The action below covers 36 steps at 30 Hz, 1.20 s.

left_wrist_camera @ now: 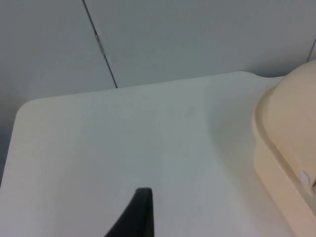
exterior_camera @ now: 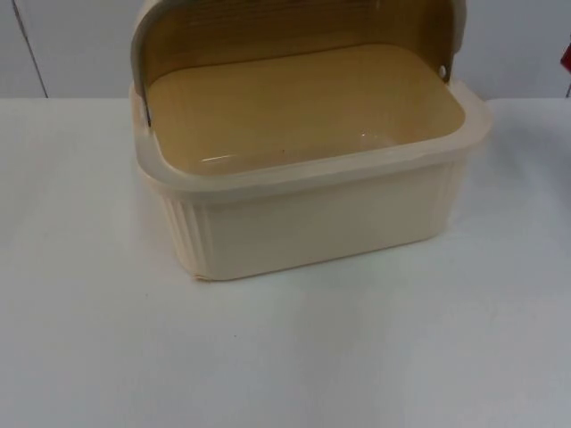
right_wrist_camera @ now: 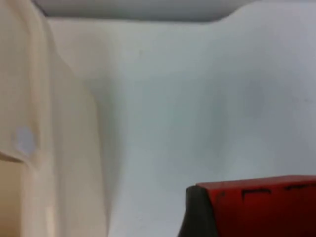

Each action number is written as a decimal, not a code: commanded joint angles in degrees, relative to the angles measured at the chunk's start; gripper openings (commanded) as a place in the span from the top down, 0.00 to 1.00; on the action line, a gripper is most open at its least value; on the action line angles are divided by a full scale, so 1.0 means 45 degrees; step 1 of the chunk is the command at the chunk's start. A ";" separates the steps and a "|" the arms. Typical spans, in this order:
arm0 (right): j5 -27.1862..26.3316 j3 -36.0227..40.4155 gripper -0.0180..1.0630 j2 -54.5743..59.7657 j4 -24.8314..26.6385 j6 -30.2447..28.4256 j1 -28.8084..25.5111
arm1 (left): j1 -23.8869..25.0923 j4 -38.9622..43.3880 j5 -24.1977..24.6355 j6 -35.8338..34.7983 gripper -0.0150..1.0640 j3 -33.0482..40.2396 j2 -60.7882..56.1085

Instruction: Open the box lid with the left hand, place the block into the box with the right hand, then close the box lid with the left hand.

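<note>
The box (exterior_camera: 303,178) sits in the upper middle of the top view, on the white table (exterior_camera: 285,357), its ribbed cream front facing the camera. Its lid (exterior_camera: 294,36) is swung up and back, standing behind the opening at the top edge of the frame. The tan inside of the box looks bare; no block lies in it.

So the opening step looks done, and the step in hand is the second: getting the block into the box with the right arm.

In the right wrist view the block (right_wrist_camera: 261,205), red, lies against a black fingertip (right_wrist_camera: 195,212), with the box's outer wall (right_wrist_camera: 54,148) beside it and bare table between. The right gripper appears to be holding the block, closed on it, off the box's right side. A sliver of red at the right edge of the top view, near the top (exterior_camera: 566,58), is probably this same block, though it is too small to be sure.

The left wrist view shows one black fingertip (left_wrist_camera: 140,212) above open table, with the box's rounded end (left_wrist_camera: 289,148) off to the side. The left arm waits there; its fingers are open.

The next move calls for carrying the block over the right rim, clear of the raised lid and its hinge, then lowering it before letting go.
</note>
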 commanded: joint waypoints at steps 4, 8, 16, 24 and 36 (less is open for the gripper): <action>0.0537 -0.0366 0.98 -0.2460 -0.2181 0.1603 0.0303 | 0.0035 -0.0032 -0.0028 0.0000 0.02 0.0031 -0.0192; 0.0407 -0.0366 0.98 -0.3834 -0.2938 0.2072 0.0878 | 0.0035 -0.0032 -0.0028 0.0000 0.02 0.0031 -0.0344; 0.0438 -0.0314 0.98 -0.5916 -0.2938 0.2072 0.3067 | 0.0035 -0.0032 -0.0055 0.0000 0.02 0.0031 -0.0604; -0.0970 0.0896 0.98 -0.6568 -0.3046 0.2349 0.5650 | 0.0035 -0.0032 0.0054 0.0000 0.02 0.0031 -0.0762; -0.8396 0.5978 0.98 -0.6875 -0.4253 0.2579 0.7666 | 0.0035 0.0016 0.0251 0.0000 0.02 0.0031 -0.0813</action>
